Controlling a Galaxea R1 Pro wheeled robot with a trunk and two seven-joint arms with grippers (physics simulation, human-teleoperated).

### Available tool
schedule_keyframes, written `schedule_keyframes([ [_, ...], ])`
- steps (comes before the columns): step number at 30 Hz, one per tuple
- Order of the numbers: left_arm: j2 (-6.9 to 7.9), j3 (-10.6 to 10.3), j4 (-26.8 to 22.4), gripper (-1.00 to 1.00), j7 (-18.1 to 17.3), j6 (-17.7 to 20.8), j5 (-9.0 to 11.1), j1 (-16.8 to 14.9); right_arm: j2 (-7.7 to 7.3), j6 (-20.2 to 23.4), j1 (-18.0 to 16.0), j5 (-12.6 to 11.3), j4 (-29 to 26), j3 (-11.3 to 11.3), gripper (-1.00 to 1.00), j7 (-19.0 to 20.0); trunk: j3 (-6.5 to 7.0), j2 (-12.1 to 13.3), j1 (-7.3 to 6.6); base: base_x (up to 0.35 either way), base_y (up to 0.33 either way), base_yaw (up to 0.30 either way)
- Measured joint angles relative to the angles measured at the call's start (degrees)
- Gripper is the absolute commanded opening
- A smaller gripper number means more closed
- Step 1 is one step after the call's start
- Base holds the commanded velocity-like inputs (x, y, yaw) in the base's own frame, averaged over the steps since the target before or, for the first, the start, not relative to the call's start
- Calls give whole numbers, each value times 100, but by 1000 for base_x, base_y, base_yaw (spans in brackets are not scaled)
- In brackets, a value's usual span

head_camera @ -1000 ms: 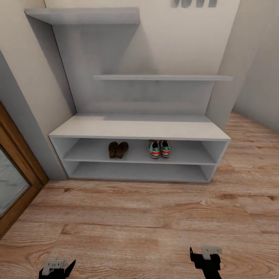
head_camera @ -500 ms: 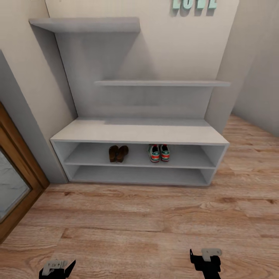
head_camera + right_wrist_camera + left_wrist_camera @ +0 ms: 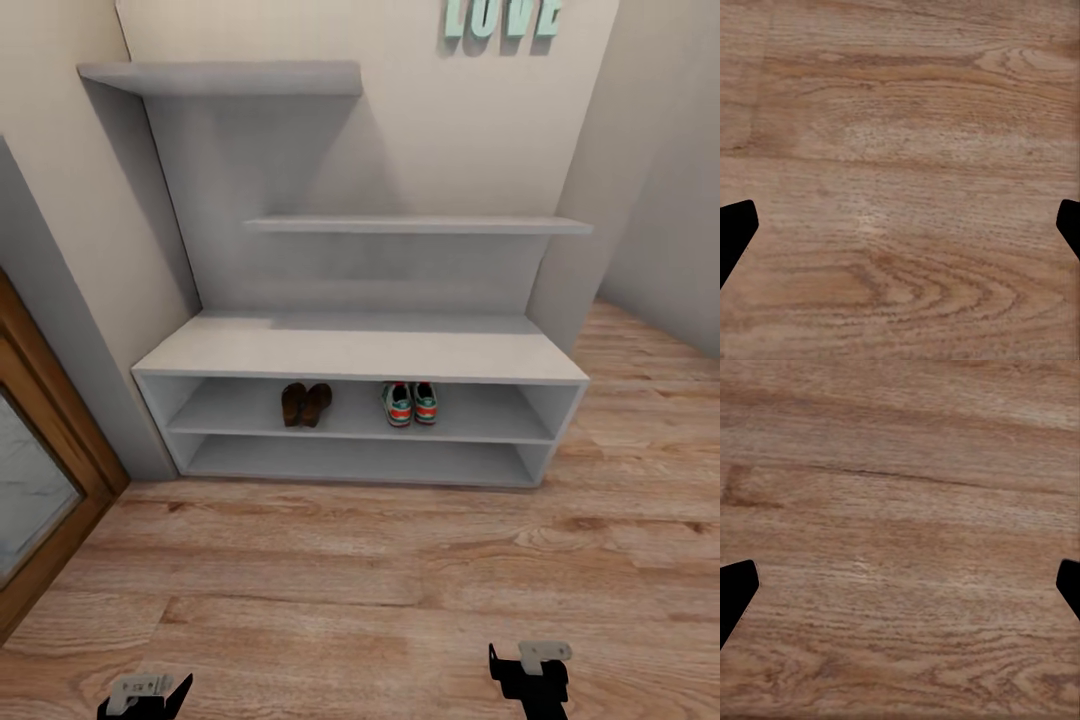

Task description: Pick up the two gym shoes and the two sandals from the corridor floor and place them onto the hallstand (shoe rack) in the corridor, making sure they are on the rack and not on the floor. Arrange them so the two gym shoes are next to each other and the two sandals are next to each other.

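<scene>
The two gym shoes (image 3: 410,402) stand side by side on the upper open shelf of the pale grey hallstand (image 3: 360,352), right of its middle. To their left on the same shelf lie the two brown sandals (image 3: 305,403), touching each other. My left gripper (image 3: 145,695) and right gripper (image 3: 530,675) hang low at the bottom of the head view, far from the rack. In the left wrist view the left gripper (image 3: 900,592) is open over bare corridor floor (image 3: 900,510). In the right wrist view the right gripper (image 3: 900,232) is open too, nothing between its fingers.
A wood-framed door (image 3: 40,480) stands at the left beside the rack. Mint letters (image 3: 500,18) hang on the wall above the two staggered shelves. Wood-plank floor (image 3: 380,580) stretches between me and the rack, and runs on past its right end.
The whole head view has shifted: the rack looks smaller and lower and the wall letters have come into sight, so the camera moved. Shoes and sandals stay put on the shelf.
</scene>
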Motion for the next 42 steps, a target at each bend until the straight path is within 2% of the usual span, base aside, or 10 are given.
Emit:
schedule_keyframes([
  [14, 8, 4, 2, 100, 33, 0, -1, 0, 56, 35, 27, 0, 3, -3, 100, 6, 251, 561, -308, 0, 0, 0],
  [27, 8, 5, 2, 100, 37, 0, 3, 0, 103, 43, 404, -8, 4, -11, 100, -11, 485, 1083, -593, 0, 0, 0],
  [29, 4, 5, 2, 100, 36, 0, 3, 0, 206, 55, 457, 2, 5, 2, 100, -47, 520, 1163, -637, 0, 0, 0],
  [33, 0, 5, 2, 100, 38, 0, 3, 0, 508, 75, 517, -10, 0, 7, 100, -89, 592, 1324, -725, 0, 0, 0],
  [34, 0, 5, 2, 100, 38, 0, 4, 0, 511, 74, 517, -15, 0, -3, 100, -89, 610, 1364, -747, 0, 0, 0],
  [38, 9, 6, 2, 100, 39, 0, 4, 0, 869, 91, 548, -25, -1, -4, 100, -107, 682, 1524, -835, 0, 0, 0],
  [42, 18, 5, 2, 100, 40, 0, 4, 0, 1023, 91, 557, -31, -1, -14, 100, -116, 754, 1685, -923, 0, 0, 0],
])
